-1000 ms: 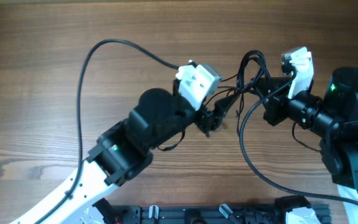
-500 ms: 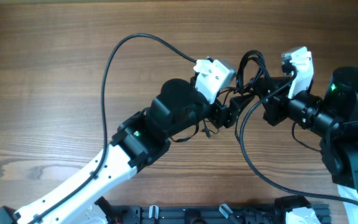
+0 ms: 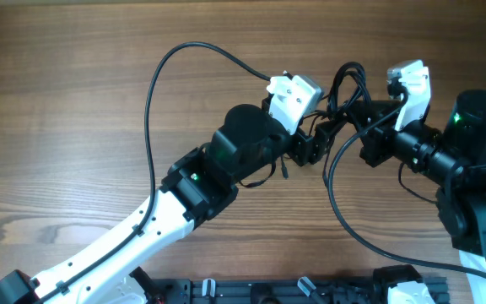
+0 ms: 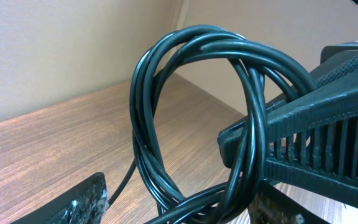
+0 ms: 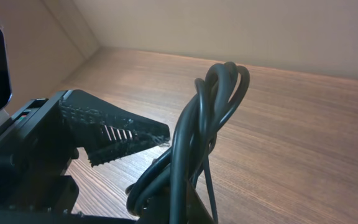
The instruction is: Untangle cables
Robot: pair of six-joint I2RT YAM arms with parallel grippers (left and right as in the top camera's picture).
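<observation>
The cables (image 3: 337, 83) are a bunch of thin black loops held up off the wooden table (image 3: 74, 76), with my right gripper (image 3: 358, 111) shut on their lower part. In the right wrist view the cables (image 5: 205, 118) rise straight up out of my right gripper (image 5: 185, 208). My left gripper (image 3: 317, 139) has come in from the left and stands open, right against the bunch. Seen from the left wrist, the cables (image 4: 194, 118) loop upward and their lower strands cross between the two spread fingers of the left gripper (image 4: 179, 202). A plug end shows just below the left gripper.
A thick black arm cable (image 3: 152, 101) arcs over the table behind the left arm. Another thick cable (image 3: 332, 190) curves down under the right arm (image 3: 471, 169). The right gripper's ribbed finger (image 4: 328, 134) fills the right of the left wrist view.
The left arm has swung up and to the right until its open gripper reached the bunch. The right gripper has stayed shut on the cables, shifting only slightly.
</observation>
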